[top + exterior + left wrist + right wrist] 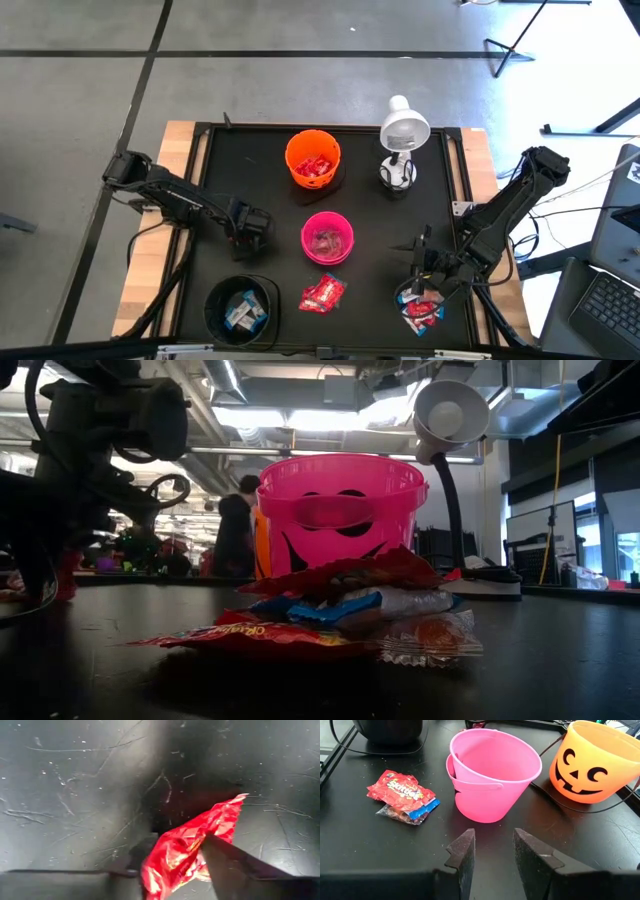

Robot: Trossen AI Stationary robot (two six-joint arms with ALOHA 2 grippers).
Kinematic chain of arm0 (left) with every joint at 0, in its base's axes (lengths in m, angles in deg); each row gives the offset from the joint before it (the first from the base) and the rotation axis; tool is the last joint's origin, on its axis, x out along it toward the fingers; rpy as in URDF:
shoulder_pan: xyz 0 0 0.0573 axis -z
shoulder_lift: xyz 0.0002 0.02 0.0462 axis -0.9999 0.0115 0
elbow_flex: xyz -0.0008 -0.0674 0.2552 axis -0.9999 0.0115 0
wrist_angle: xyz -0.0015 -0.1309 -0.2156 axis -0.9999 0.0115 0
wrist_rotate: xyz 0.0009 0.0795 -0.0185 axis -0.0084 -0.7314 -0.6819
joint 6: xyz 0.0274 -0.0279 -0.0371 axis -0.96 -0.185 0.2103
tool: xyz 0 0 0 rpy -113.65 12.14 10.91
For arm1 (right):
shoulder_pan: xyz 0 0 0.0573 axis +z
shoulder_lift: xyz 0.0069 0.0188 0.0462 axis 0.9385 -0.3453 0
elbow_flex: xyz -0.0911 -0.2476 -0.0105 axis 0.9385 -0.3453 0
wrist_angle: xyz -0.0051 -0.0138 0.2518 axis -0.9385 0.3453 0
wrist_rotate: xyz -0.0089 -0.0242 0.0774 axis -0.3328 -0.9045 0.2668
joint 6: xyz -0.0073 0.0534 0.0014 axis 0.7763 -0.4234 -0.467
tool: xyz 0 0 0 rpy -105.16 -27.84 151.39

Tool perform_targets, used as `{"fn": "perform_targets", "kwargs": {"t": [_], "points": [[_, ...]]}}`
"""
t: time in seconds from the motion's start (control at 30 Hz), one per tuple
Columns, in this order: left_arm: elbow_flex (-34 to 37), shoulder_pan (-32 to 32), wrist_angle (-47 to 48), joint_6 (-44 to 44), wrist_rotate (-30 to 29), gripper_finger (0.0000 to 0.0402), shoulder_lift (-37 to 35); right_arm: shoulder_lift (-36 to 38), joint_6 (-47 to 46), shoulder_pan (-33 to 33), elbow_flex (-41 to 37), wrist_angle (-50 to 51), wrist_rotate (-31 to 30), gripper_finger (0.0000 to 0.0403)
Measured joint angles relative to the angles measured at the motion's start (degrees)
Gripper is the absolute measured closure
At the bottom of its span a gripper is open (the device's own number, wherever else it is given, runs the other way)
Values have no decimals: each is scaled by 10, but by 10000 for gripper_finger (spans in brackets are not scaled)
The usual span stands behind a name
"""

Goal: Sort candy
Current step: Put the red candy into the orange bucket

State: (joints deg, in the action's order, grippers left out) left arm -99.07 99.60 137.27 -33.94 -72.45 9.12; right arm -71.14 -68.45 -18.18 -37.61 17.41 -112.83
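Note:
My left gripper (250, 228) hangs over bare mat left of the pink bowl (327, 238) and is shut on a red-wrapped candy (192, 842). My right gripper (492, 851) is open and touches nothing; it points across the mat toward the pink bowl (492, 780), just beyond a small heap of red and blue candy (420, 312) near the table's near right corner. Another heap of red, blue and clear-wrapped candy (322, 293) lies on the mat in front of the pink bowl and fills the low view's foreground (340, 615). The orange bowl (313, 160) holds red candy; the black bowl (242, 308) holds blue-and-white candy. My left gripper pinches the red wrapper between its two fingers (225, 862), which close on the wrapper's lower part (170, 865). The fingers come from above, pointing down. The candy's free end (232, 807) sticks out past the fingertips, above the scratched black mat.
A white desk lamp (403, 135) stands on its base at the far right of the mat, beside the orange bowl. A cable (580, 810) lies on the mat by the orange bowl (592, 762). A wooden table edge (140, 270) frames the black mat. People stand in the room beyond (235, 525).

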Motion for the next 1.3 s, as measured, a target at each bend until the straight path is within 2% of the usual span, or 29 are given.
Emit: {"fn": "perform_targets", "kwargs": {"t": [0.17, 0.3, 0.43, 0.57, 0.7, 0.83, 0.97, 1.13, 1.3], "points": [[-12, -7, 10, -8, -3, 345, 1, 0, 1, 0, 0, 0, 0, 272], [-40, -23, 43, -24, -6, 380, 1, 0, 1, 0, 0, 0, -1, 272], [-88, -45, 100, -45, -26, 379, -15, 0, 1, 0, 0, 0, -1, 272], [-158, -64, 161, -69, -91, 369, -41, 0, 1, 0, 0, 0, -1, 272], [-234, -84, 174, -94, -161, 367, -69, 0, 1, 0, 0, 0, -2, 272], [-299, -106, 135, -143, -215, 367, -88, 0, 1, 0, 0, 0, -6, 272], [-342, -142, 44, -205, -229, 366, -93, 0, 1, 0, 0, 0, -7, 272], [-355, -192, -88, -284, -200, 366, -88, 0, 1, 0, 0, -1, -9, 272], [-355, -249, -139, -301, -159, 365, -80, 0, 1, 0, 0, -3, -9, 272]]}}
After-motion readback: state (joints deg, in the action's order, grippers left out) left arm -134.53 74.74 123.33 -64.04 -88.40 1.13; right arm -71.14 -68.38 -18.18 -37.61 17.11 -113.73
